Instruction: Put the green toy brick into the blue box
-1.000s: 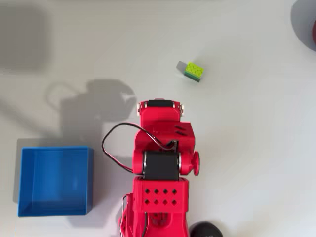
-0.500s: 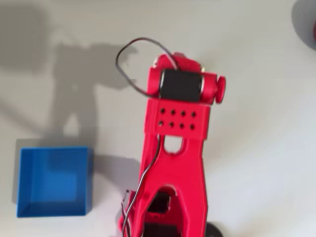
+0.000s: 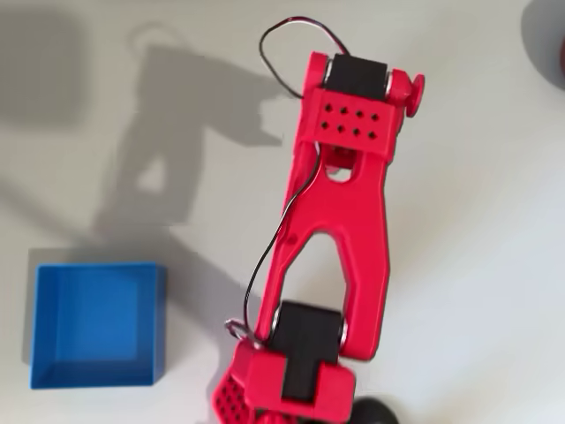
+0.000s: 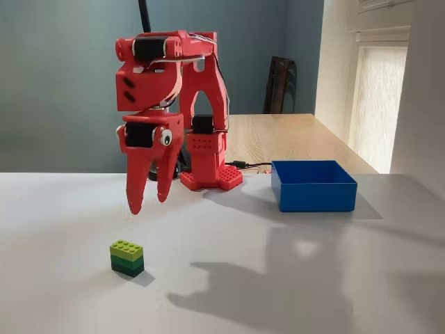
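Note:
In the fixed view the green toy brick (image 4: 127,257) sits on the white table, lime layer over dark green. My red gripper (image 4: 148,203) hangs above and a little behind it, fingers pointing down, open with nothing between them and well clear of the brick. The blue box (image 4: 316,197) stands apart to the right, near the arm's base. In the overhead view the blue box (image 3: 161,323) is at the lower left. The stretched red arm (image 3: 340,221) reaches toward the top of that picture and hides the brick beneath its wrist.
The arm's red base (image 4: 208,167) stands at the back of the white table. A dark round object (image 3: 375,412) lies beside the base. A dark curved object (image 3: 547,40) sits at the overhead top right corner. A wooden table (image 4: 292,136) stands behind.
The arm has unfolded from its tucked pose and reached toward the top of the overhead picture, now covering the spot where the brick lay in view. The box has not moved.

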{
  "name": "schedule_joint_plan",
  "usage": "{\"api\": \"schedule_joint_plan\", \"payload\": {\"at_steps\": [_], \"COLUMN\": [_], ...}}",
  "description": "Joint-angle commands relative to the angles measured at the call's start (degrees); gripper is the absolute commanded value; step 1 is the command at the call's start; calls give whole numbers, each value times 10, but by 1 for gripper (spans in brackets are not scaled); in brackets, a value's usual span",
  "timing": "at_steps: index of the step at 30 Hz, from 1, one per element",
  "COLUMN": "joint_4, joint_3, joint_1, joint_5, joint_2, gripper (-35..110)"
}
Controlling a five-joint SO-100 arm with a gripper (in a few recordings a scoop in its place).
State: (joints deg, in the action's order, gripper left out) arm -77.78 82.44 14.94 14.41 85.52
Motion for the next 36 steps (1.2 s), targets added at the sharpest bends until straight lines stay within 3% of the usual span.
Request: {"api": "schedule_joint_plan", "payload": {"at_steps": [1,21,30,36], "joint_4": [-6,70,87,87], "joint_3": [-65,-156,-149,-140], "joint_1": [2,48,49,47], "joint_5": [15,21,18,18], "joint_2": [-24,-211,-223,-218], "gripper": [28,23,0,0]}}
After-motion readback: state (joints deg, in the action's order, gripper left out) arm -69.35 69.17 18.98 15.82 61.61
